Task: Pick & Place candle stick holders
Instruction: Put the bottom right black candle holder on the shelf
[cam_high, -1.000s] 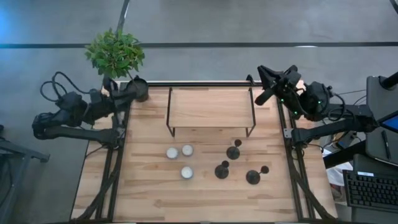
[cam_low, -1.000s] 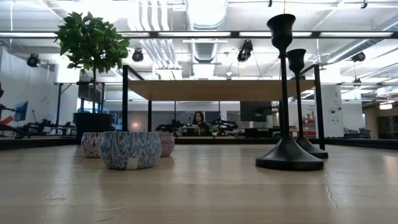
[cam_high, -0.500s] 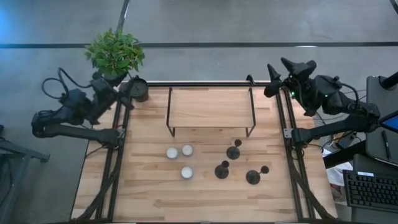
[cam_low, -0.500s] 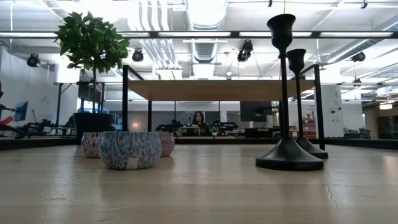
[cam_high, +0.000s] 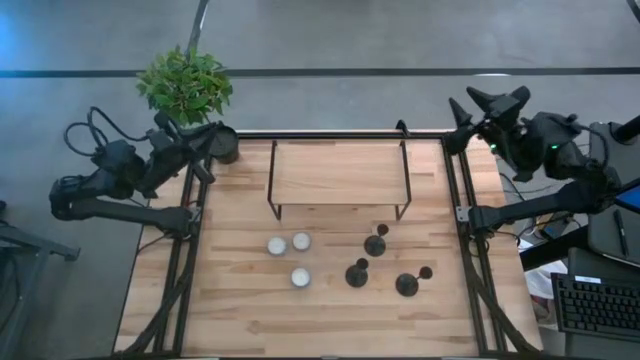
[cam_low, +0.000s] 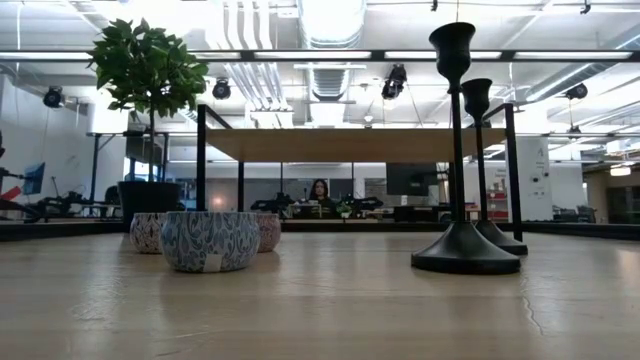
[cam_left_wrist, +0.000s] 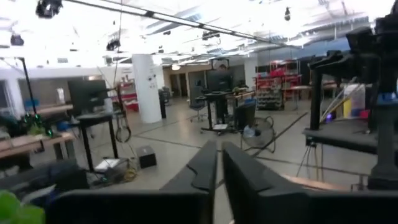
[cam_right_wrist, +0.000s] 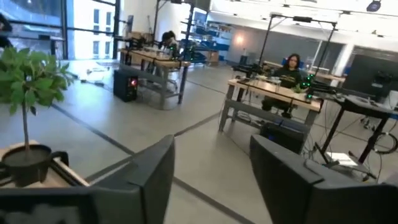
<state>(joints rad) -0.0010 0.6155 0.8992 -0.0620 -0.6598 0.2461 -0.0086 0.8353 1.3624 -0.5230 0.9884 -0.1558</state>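
Note:
Three black candle stick holders stand upright on their disc bases on the table's right half: one (cam_high: 375, 244) nearest the shelf, one (cam_high: 357, 273) in the middle, one (cam_high: 407, 284) toward the right. The low view shows two of them (cam_low: 458, 150) (cam_low: 478, 160). My left gripper (cam_high: 203, 138) is shut and empty, raised at the table's far left corner beside the plant pot (cam_high: 223, 146); its fingers (cam_left_wrist: 205, 171) show closed together. My right gripper (cam_high: 475, 104) is open and empty, raised beyond the far right corner; its fingers (cam_right_wrist: 149, 174) stand wide apart.
Three white tealight candles (cam_high: 276, 245) (cam_high: 301, 241) (cam_high: 300, 277) sit left of the holders. A wooden shelf on a black wire frame (cam_high: 340, 172) stands at the table's far middle. A leafy plant (cam_high: 185, 85) rises over the far left corner.
My right gripper has drawn back from the table's far right corner, going right and toward the far edge, past the table's rim. My left gripper has swung away from the plant pot and then back toward it. The holders and tealights have stayed where they were.

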